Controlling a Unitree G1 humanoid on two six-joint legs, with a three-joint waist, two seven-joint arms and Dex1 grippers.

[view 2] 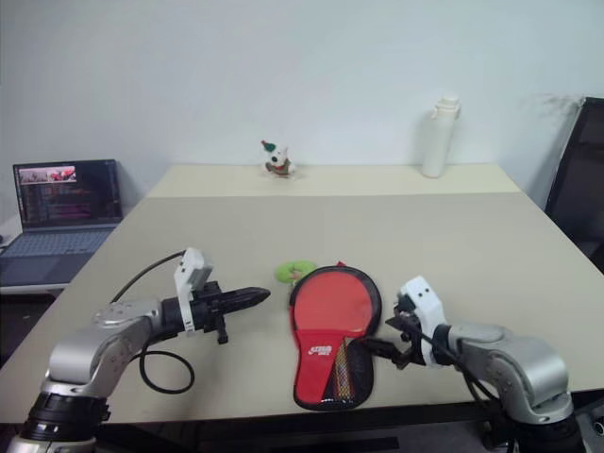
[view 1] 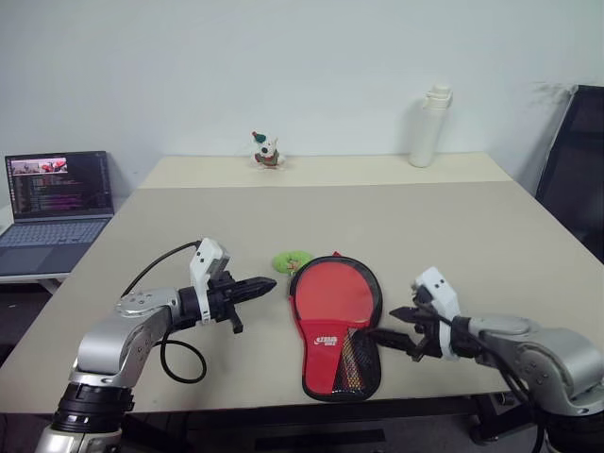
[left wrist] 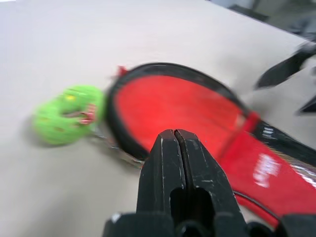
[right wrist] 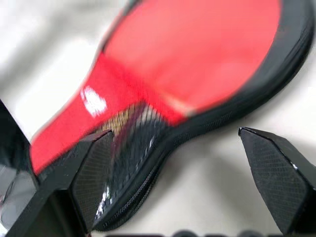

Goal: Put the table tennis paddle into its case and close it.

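Beige counter (view 1: pixel 453 236) carries the paddle-shaped soft case (view 1: pixel 337 326) of red fabric with black edging and a black mesh panel, lying flat near the front edge with its round end toward twelve o'clock and its narrow end toward six o'clock. The red rubber face of the table tennis paddle (view 1: pixel 332 291) shows inside the round end of the case, framed by the black rim; its handle cannot be made out. A white logo sits on the red fabric lower down, beside the mesh. Just at ten o'clock from the case, touching or nearly touching its rim, lies a small green ring-shaped toy (view 1: pixel 292 260). The left end effector (view 1: pixel 262 285) hovers at nine o'clock from the case, black fingers pressed together and pointing toward it, holding nothing. The right end effector (view 1: pixel 394 327) sits at four o'clock from the case, its fingers spread wide and empty, one close beside the mesh end. Far back stand a white bottle (view 1: pixel 429 126) and a small white figurine (view 1: pixel 267 149); an open laptop (view 1: pixel 57 209) rests off at nine o'clock.
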